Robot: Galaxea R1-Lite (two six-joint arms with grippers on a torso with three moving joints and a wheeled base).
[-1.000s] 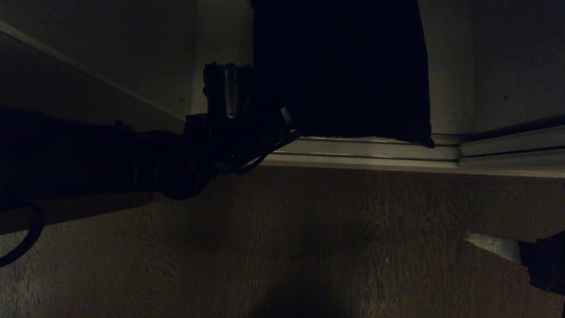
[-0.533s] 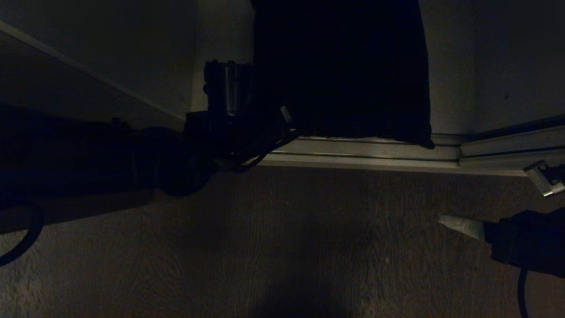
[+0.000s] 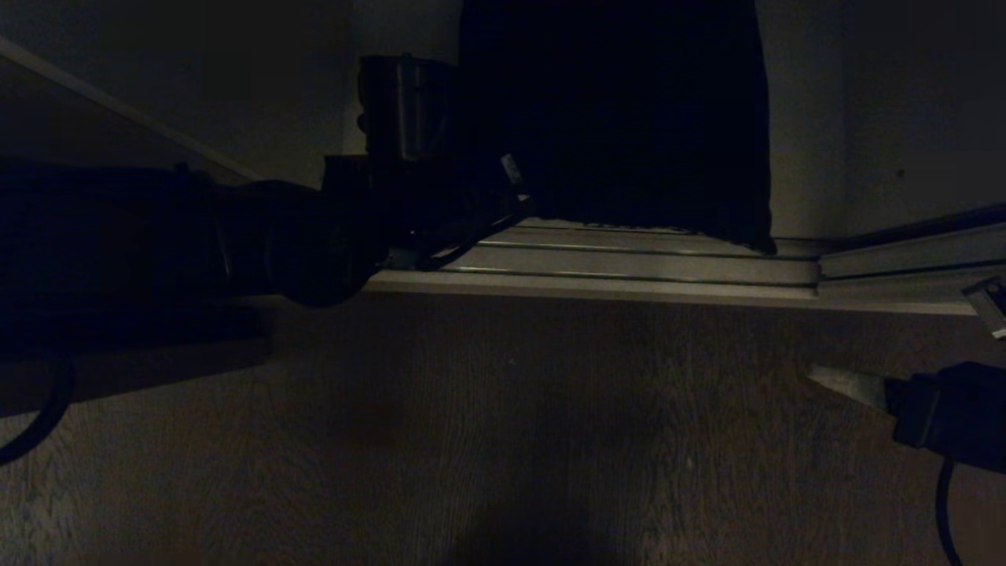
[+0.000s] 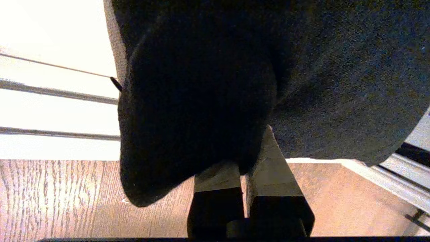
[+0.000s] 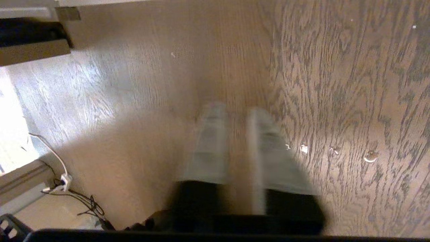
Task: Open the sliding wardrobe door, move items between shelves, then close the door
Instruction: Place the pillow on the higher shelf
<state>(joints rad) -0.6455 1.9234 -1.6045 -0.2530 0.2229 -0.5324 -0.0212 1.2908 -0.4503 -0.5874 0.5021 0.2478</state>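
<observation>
The left gripper [image 4: 240, 168] has its fingers [image 4: 215, 176] closed on a fold of the black garment [image 4: 302, 84]. In the head view this gripper sits at upper centre-left, beside the garment [image 3: 613, 118], which hangs in the upper centre of the frame just above the door track [image 3: 629, 263] at the wardrobe's bottom edge. Below the track lies the wooden floor [image 3: 503, 440].

Handling: the garment is soft and limp and appears light. It drapes over the fingers and bulges past them, so it will sag and swing when carried. A hold on a thick fold near the middle should keep loose ends from trailing; a hold near an edge would likely let the rest unfold.

The right gripper [image 5: 235, 144] is at the lower right of the head view [image 3: 845, 381], over bare floor. Its fingers stand slightly apart, with nothing between them.

Containers: the wardrobe interior shows pale walls [image 3: 802, 118] at upper right. No other contents can be made out in the dark.
</observation>
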